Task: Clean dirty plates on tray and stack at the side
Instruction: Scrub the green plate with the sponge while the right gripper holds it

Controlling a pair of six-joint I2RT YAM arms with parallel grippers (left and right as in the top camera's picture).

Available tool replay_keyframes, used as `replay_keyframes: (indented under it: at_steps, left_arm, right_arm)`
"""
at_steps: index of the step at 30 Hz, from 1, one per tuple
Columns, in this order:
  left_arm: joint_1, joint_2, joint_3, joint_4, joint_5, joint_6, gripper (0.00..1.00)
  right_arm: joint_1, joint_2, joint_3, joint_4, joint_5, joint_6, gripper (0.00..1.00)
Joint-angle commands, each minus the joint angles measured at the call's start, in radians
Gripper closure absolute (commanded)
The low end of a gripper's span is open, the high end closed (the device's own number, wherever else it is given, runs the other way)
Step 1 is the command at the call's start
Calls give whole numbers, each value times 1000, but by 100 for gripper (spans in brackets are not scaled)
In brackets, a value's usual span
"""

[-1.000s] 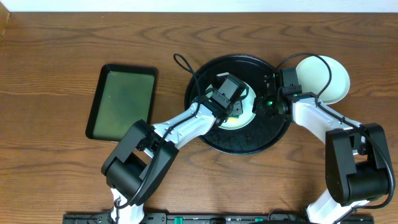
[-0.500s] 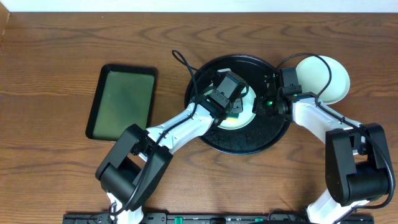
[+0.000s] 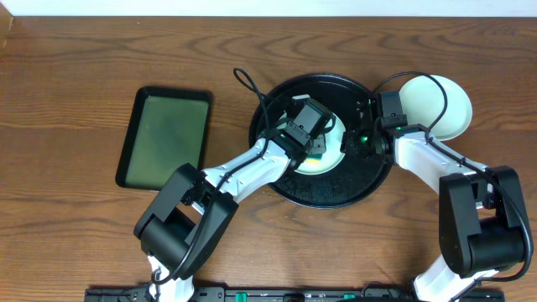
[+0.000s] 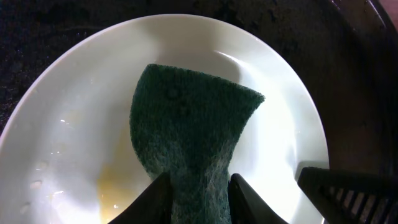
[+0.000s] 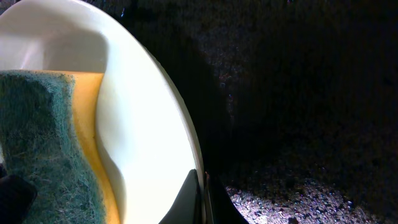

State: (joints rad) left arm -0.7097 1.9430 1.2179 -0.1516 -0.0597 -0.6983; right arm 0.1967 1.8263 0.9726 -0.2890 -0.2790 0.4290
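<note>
The left gripper (image 4: 198, 191) is clenching a green scouring sponge (image 4: 186, 124) and holding it at the plate (image 4: 280, 143), with the yellowish smear (image 4: 112, 180) lying just beside it. The plate is sitting inside the round black tray (image 3: 336, 190), near its middle. The right gripper (image 5: 200, 186) is pinching the plate's near rim between its closed fingers, apparently to keep the plate from sliding or spinning under the scrubbing. A second plate (image 3: 445, 105) is resting on the table (image 3: 84, 50) just beside the tray on the right, probably marking where cleaned plates are being stacked. Scrubbing looks unfinished.
</note>
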Motion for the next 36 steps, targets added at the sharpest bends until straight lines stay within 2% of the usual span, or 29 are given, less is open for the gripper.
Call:
replay_keyframes:
  at_steps: [1,6,10,13,17,22,25,29,33,34,36]
  left_arm:
    - [-3,24,-17,0,-23,13,68]
    - [-10,64,-17,6,-23,13,70]
    - [-10,72,-17,8,-24,14,85]
    - [-10,70,-14,12,-24,13,92]
    - [-10,69,-7,12,-16,8,92]
    - [-10,69,-7,23,118,-151,93]
    - [-10,69,-7,56,152,-161,93]
    - [-10,70,-11,10,-11,-153,93]
    - [-9,71,-11,-129,-327,-145,93]
    - [-9,70,-11,-164,-447,-132,92]
    - [-9,63,-10,-169,-515,-85,93]
  right_arm:
    - [-5,20,0,-13,42,3,99]
    - [-5,20,0,-14,42,3,99]
    - [-5,20,0,-14,42,3,99]
    - [-5,20,0,-14,42,3,99]
    - [-5,20,0,-14,42,3,99]
    - [-5,20,0,-14,42,3,99]
    - [-5,20,0,-14,42,3,99]
    - [-5,20,0,-14,42,3,99]
    - [-5,20,0,-14,42,3,99]
    - [-5,20,0,-14,42,3,99]
    - [-5,20,0,-14,43,3,99]
